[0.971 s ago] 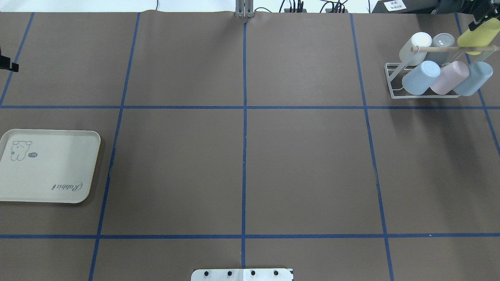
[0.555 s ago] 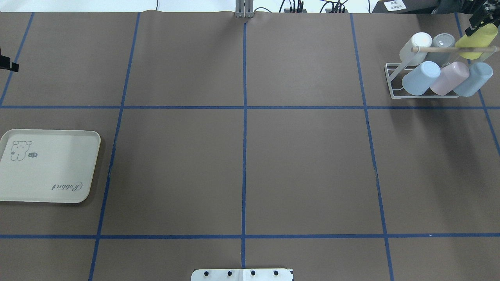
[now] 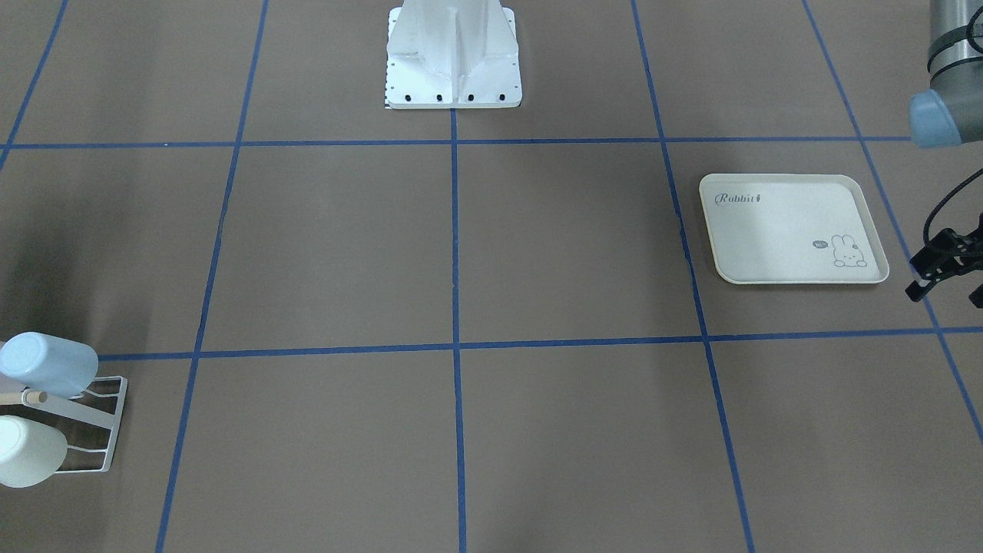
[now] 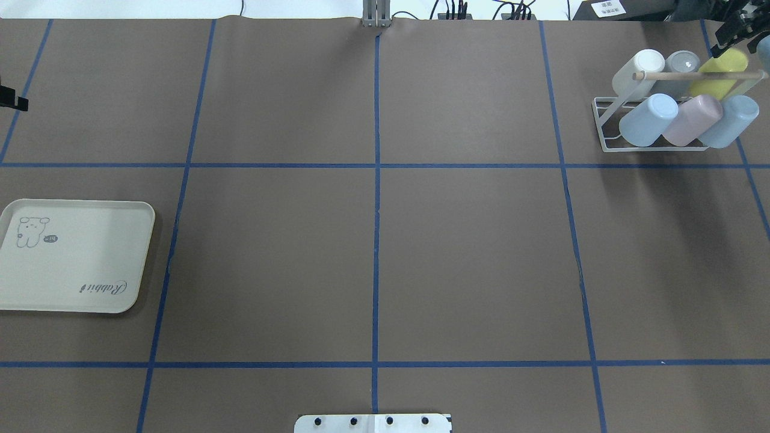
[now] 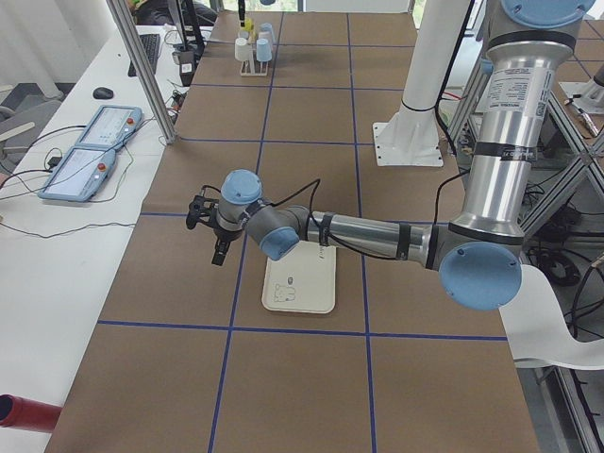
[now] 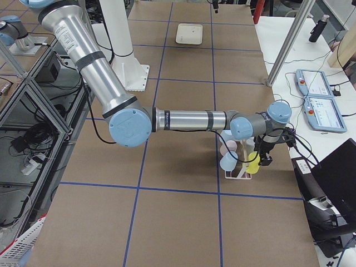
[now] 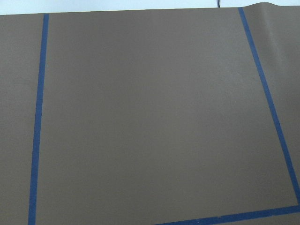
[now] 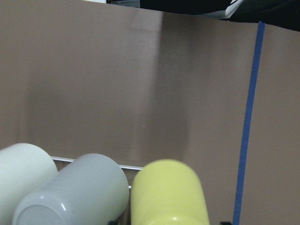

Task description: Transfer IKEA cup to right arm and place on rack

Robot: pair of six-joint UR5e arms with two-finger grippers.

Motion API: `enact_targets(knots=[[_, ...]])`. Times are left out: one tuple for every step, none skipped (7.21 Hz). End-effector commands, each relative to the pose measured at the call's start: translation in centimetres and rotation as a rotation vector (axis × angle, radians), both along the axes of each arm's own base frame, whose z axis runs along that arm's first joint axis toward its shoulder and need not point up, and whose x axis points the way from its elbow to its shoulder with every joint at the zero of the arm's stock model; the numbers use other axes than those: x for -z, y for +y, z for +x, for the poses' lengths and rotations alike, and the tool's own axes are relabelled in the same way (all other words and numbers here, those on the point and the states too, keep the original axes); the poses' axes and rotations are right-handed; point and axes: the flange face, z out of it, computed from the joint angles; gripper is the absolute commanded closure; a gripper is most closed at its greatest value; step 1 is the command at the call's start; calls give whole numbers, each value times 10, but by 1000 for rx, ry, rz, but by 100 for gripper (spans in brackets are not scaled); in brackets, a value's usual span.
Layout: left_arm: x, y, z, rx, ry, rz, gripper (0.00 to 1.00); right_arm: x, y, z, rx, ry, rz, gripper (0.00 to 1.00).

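Brown table (image 4: 469,258), far right corner: right gripper (image 4: 734,39) releases cup (image 4: 719,71) on rack (image 4: 603,129), and letting go unseated could drop it; left gripper (image 3: 946,286) idle, jaws apart.

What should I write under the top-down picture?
The white rack holds colourful cups; the right gripper is by the yellow cup, rabbit tray far across the table.

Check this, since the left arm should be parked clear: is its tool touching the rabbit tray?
Apart. The exterior front-facing view shows a strip of bare table between the left tool and the rabbit tray.
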Motion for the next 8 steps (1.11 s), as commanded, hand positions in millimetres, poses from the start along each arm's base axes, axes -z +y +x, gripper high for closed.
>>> enact_targets(knots=[[2, -1, 1, -8, -2, -9, 0, 4, -1, -1, -1, -1, 3, 7], [3, -2, -3, -10, -6, -4, 0, 11, -3, -2, -2, -5, 13, 3], [1, -1, -8, -39, -25, 30, 0, 26, -6, 7, -11, -17, 35, 2], [-6, -4, -27, -58, -70, 34, 0, 35, 4, 16, -11, -29, 63, 2], [-13, -7, -54, -83, -121, 48, 0, 37, 27, 37, -34, -32, 63, 2], [-13, -6, -72, -95, -149, 25, 0, 46, 55, 56, -56, -30, 55, 2], [3, 1, -77, -133, -169, -11, 0, 42, 102, 62, -58, -31, 56, 2], [9, 10, -102, -189, -157, -54, 0, 35, 142, 68, -61, -32, 50, 2]])
